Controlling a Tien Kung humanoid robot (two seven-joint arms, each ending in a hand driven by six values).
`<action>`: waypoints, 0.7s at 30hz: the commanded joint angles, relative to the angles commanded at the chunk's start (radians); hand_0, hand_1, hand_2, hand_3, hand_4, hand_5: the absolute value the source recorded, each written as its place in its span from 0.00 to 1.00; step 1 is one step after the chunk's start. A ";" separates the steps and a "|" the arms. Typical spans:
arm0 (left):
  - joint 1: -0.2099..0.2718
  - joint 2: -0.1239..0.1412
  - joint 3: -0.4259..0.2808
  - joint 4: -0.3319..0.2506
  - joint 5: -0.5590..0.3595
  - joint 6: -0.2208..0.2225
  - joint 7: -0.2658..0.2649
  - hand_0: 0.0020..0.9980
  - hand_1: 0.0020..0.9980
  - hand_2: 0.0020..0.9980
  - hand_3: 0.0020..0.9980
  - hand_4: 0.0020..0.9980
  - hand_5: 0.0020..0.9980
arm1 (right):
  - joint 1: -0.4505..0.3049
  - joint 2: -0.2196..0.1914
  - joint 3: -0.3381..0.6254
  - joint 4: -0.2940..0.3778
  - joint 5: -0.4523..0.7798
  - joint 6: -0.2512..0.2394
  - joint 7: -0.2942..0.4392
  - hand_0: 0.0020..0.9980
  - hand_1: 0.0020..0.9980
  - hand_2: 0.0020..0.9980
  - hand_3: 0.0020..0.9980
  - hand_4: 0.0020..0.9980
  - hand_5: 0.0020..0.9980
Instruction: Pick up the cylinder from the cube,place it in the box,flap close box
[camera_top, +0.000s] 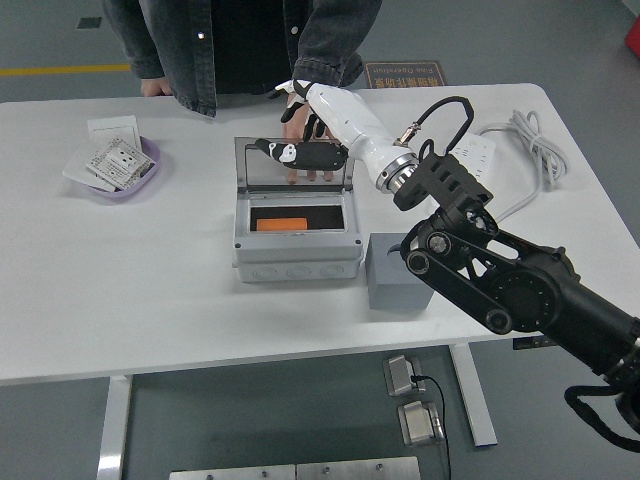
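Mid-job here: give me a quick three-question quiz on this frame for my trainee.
1. True or false: the orange cylinder lies inside the box.
2. The box's clear lid is: A) shut flat, B) standing open, C) lying loose on the table.
3. Fill in: the right robot hand, fingers extended and holding nothing, is at the lid's ____ edge.
Key: 1 true; 2 B; 3 top.
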 joint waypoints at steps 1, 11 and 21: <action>0.000 0.000 0.000 0.000 0.000 0.000 0.000 0.63 0.68 0.62 0.62 0.70 0.43 | 0.013 0.009 0.001 -0.023 0.007 -0.002 0.007 0.33 0.36 0.56 0.77 0.82 0.56; -0.007 0.004 0.002 0.000 0.003 -0.002 0.002 0.63 0.68 0.62 0.62 0.70 0.43 | 0.121 0.077 -0.018 -0.270 0.080 -0.009 0.065 0.33 0.36 0.55 0.77 0.82 0.56; -0.012 0.005 0.006 0.000 0.001 -0.003 0.001 0.63 0.68 0.61 0.62 0.70 0.43 | 0.141 0.108 -0.045 -0.478 0.136 -0.027 0.098 0.77 0.65 0.60 0.75 0.81 0.57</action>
